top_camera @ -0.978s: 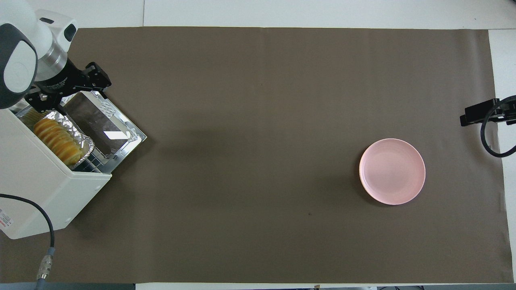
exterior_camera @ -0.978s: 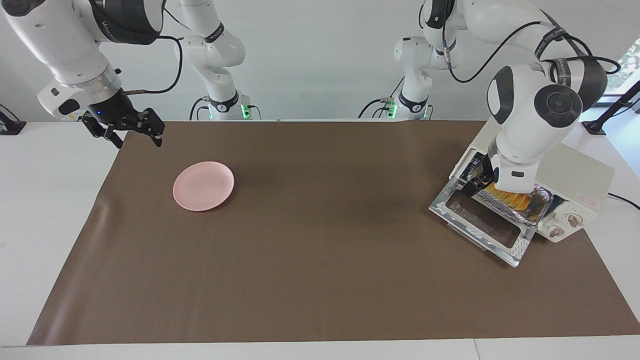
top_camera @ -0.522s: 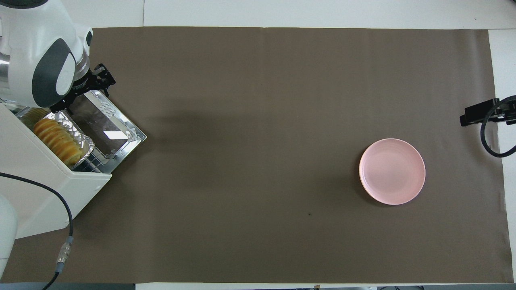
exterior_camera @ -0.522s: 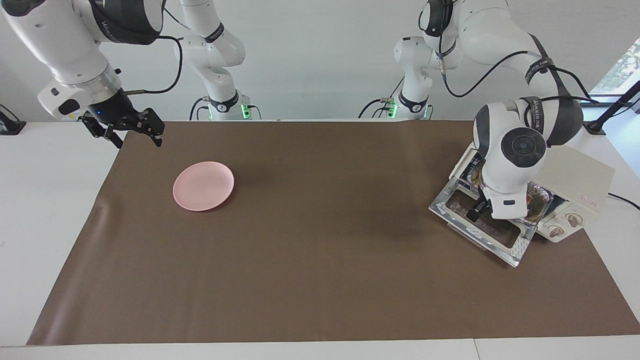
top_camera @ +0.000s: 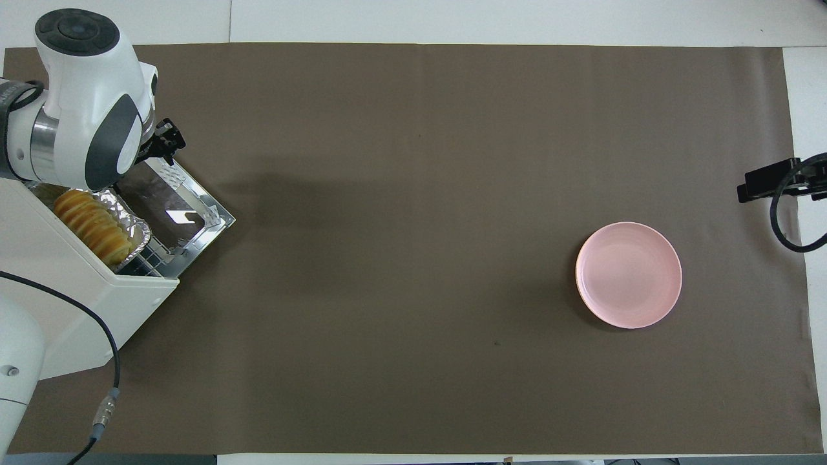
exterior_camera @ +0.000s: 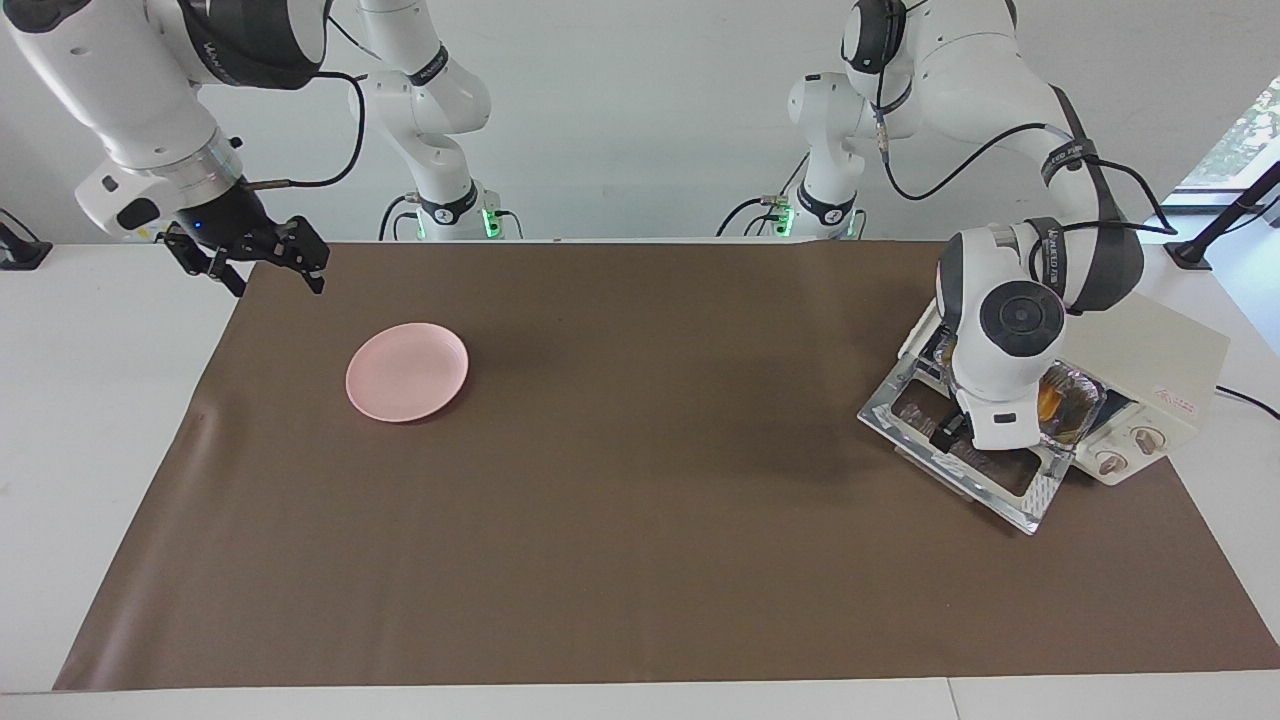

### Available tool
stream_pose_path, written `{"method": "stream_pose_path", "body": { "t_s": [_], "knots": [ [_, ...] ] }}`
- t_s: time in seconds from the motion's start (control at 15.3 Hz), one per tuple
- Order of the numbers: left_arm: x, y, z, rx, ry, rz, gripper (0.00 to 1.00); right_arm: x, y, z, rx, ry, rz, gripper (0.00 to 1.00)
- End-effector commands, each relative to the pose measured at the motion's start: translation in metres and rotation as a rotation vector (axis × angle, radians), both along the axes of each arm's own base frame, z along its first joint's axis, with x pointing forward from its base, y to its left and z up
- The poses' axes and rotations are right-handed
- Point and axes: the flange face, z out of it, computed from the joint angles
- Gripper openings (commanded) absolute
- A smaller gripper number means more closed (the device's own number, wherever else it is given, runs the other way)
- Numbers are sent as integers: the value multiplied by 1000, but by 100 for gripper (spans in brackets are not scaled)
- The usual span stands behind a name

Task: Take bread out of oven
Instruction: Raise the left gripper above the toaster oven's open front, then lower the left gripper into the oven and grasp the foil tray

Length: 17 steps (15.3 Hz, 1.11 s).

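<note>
Left end effector (exterior_camera: 948,436) had dropped from above the bread (top_camera: 90,223) to low over the open door (top_camera: 184,210) of the oven (exterior_camera: 1150,370); finger gap: wide open. Bread sat just beside it in the foil tray (top_camera: 132,226) at the oven mouth (not yet gripped). Right end effector (exterior_camera: 262,260), spread wide, waited unmoved over the table (exterior_camera: 640,520) edge, off to the side of the plate (exterior_camera: 407,371).

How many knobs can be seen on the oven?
2, side by side on the oven's front panel, beside the open door: one knob, another. None seem hidden.
</note>
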Motion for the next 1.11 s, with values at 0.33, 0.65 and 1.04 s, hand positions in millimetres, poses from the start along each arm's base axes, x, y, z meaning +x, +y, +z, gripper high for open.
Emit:
{"method": "stream_pose_path", "body": {
  "t_s": [0.33,0.65,1.04],
  "knots": [
    [-16,19,-5,13,-9,6,100,-6,2,2,12,-2,-16,100],
    [-20,29,-10,6,-1,-1,100,-7,2,1,13,1,-16,100],
    [-29,36,-20,-6,-12,-7,100,-6,2,1,12,0,-17,100]
  ]
}}
